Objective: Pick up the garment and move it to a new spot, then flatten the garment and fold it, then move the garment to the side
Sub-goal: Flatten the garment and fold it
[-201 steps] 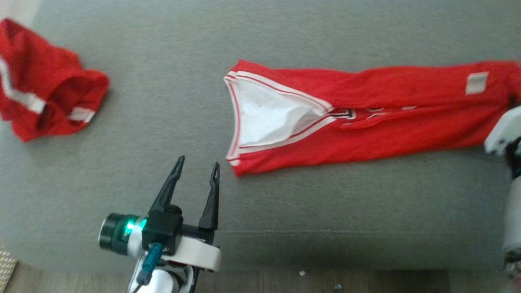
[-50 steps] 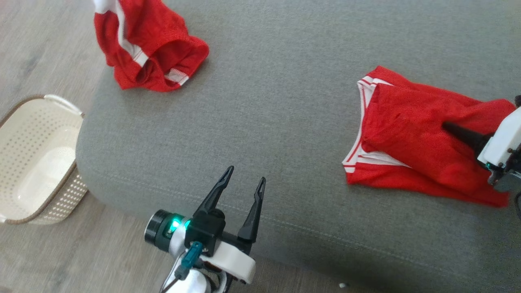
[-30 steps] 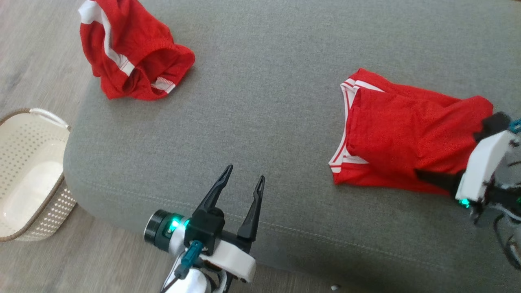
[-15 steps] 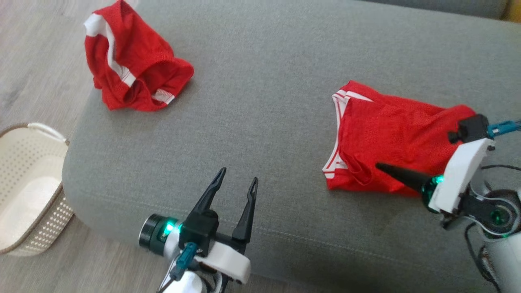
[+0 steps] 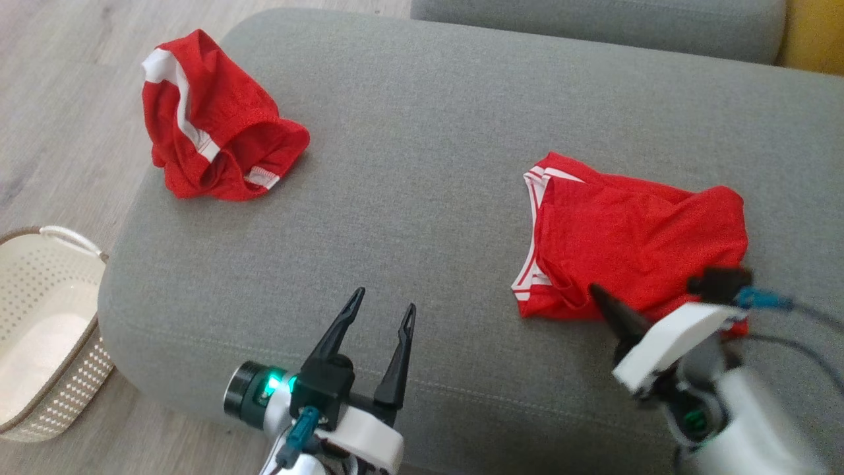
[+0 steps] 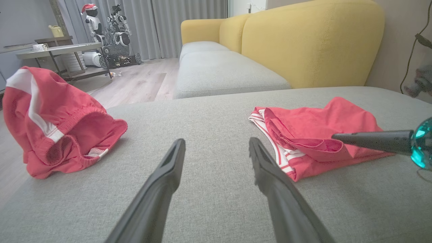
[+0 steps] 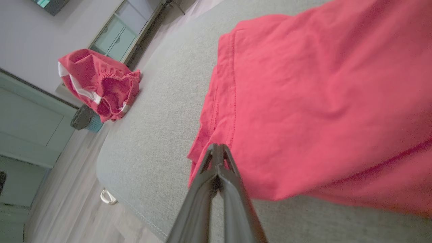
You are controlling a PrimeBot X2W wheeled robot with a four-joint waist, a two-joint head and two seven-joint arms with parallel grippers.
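Two states: left end effector [image 5: 384,298] spread wide, right end effector [image 7: 217,145] (wrist view) pinched shut at garment [image 5: 633,237].

Place: home living room
Seating: grey sofa [image 5: 428,165], yellow sofa [image 6: 310,44]
Room: wood floor [image 6: 135,81], curtains [image 6: 168,27]
Laundry: perforated laundry basket [image 5: 72,369]

Grey sofa seat [image 5: 428,198] bears folded red garment [image 5: 633,244] and crumpled red shorts [image 5: 211,142].
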